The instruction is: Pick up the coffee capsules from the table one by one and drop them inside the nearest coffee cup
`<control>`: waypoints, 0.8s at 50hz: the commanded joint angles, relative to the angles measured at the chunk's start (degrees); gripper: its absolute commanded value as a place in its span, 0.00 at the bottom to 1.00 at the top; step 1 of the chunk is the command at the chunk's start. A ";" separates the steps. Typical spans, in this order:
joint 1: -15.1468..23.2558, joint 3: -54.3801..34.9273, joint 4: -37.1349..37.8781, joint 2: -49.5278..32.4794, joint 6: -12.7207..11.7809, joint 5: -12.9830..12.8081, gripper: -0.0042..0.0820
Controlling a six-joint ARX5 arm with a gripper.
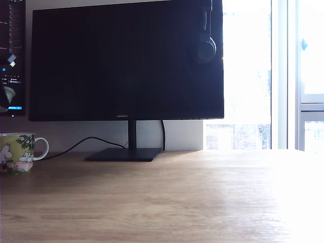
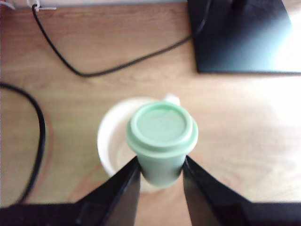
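— Wooden table fills the near ground; what's on it?
— Dark monitor at the far side, printed mug at the exterior view's left edge.
— And the gripper?
— Clenched on the pale green capsule, holding it over the mug's white mouth, clear of the table.

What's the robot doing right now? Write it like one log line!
phase: carrying | jaws: shut on coffee capsule | position: over opening of coffee cup in wrist view | release: not yet
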 commanded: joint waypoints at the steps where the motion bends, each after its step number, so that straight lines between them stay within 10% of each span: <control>1: 0.07 2.54 -1.90 2.62 0.28 0.15 0.26; 40: 0.07 18.18 -19.26 17.66 0.50 -1.18 0.26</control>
